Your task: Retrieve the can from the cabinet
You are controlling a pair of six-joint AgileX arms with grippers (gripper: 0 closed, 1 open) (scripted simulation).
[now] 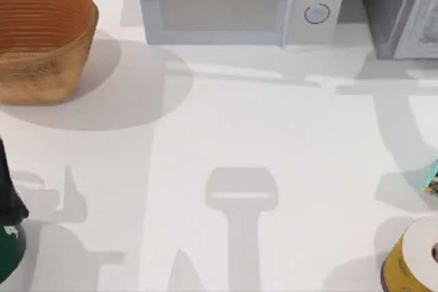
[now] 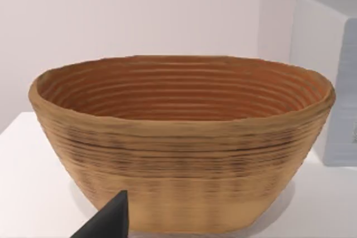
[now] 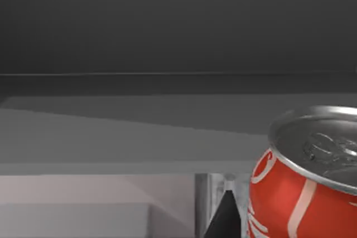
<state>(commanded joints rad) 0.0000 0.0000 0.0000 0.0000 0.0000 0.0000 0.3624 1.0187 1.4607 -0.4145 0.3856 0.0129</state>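
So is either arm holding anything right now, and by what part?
It cannot be told. In the right wrist view a red can sits right beside a dark fingertip, but no closed grip shows.

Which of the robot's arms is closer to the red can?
Right. Its gripper is right beside the can in front of the dark cabinet. The left gripper faces the basket instead.

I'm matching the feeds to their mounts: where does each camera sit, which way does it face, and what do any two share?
Top view: above the table, looking down on the basket, microwave and cabinet; the left arm shows at the left edge.
Left wrist view: on the left arm, level with the basket; a dark claw fingertip pokes in.
Right wrist view: on the right arm, facing a dark recess, close to the red can; a dark claw fingertip shows.
Shared: top and left wrist views both show the basket.
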